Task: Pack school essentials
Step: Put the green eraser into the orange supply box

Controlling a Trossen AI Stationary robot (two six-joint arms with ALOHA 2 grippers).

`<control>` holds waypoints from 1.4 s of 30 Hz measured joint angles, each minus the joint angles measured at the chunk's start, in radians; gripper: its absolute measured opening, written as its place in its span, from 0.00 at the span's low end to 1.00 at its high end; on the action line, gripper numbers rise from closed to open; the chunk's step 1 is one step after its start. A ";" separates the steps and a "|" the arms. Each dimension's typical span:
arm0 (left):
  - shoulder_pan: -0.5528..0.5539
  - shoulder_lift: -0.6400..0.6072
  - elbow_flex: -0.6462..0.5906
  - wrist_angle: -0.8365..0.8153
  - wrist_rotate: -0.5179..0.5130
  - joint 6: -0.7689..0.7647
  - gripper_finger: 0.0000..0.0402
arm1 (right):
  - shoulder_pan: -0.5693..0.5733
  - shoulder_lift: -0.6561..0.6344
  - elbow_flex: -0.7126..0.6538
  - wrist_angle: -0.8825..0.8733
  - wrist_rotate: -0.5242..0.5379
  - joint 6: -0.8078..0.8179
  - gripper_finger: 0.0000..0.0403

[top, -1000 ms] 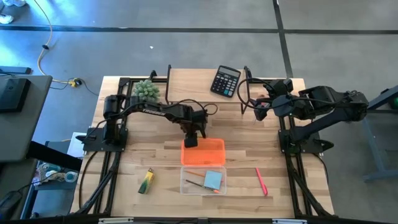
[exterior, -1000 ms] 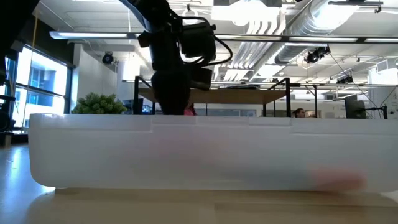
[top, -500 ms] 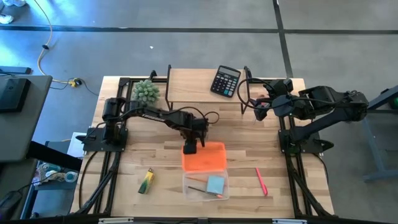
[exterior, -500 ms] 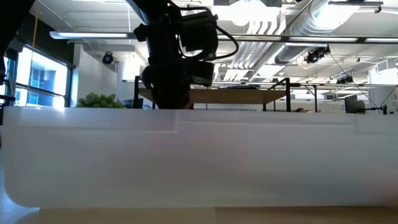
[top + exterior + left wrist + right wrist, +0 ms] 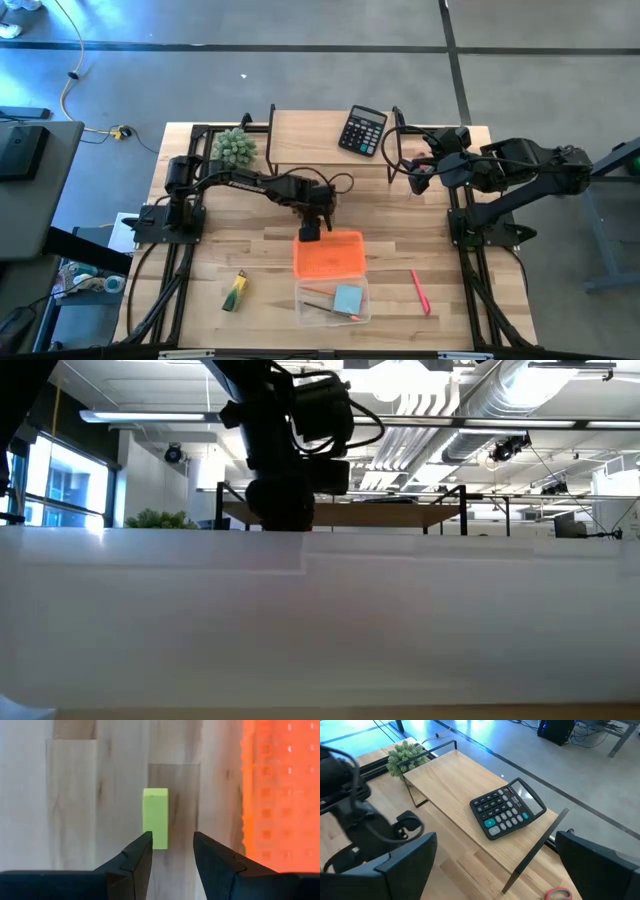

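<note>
A small yellow-green block [image 5: 156, 818] lies flat on the wooden table beside the orange lid [image 5: 280, 795]. My left gripper [image 5: 170, 845] points down over the block's near end, fingers open, one on either side of it; I see no touch. In the high view this gripper [image 5: 312, 228] hides the block, at the far edge of the orange lid [image 5: 330, 257]. The clear box [image 5: 332, 300] holds a light-blue note pad [image 5: 347, 297] and thin pencils [image 5: 318, 293]. A green-yellow marker [image 5: 234, 291] and a pink pen [image 5: 419, 291] lie on the table. My right gripper [image 5: 495, 870] waits open, raised at the far right.
A black calculator [image 5: 362, 130] sits on the raised shelf at the back, and a spiky green plant stands on the table left of the shelf. The clear box's wall [image 5: 320, 620] fills the low view. A red handle loop [image 5: 559, 893] shows below the right gripper. Bare wood lies left of the marker.
The orange lid and the clear box have slid a little toward the table's near edge, and the box's wall looms larger in the low view. My left gripper has stayed at the lid's far edge, still open.
</note>
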 joint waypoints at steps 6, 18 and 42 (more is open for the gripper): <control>0.037 0.000 0.000 0.001 0.107 0.006 0.33 | 0.000 0.001 0.000 0.000 0.000 0.000 0.98; 0.041 0.000 0.000 0.046 0.105 0.058 0.35 | 0.000 0.004 0.000 0.000 -0.002 0.018 0.98; 0.054 0.062 0.000 0.048 0.045 0.050 0.57 | 0.000 0.005 0.000 0.000 -0.002 0.026 0.98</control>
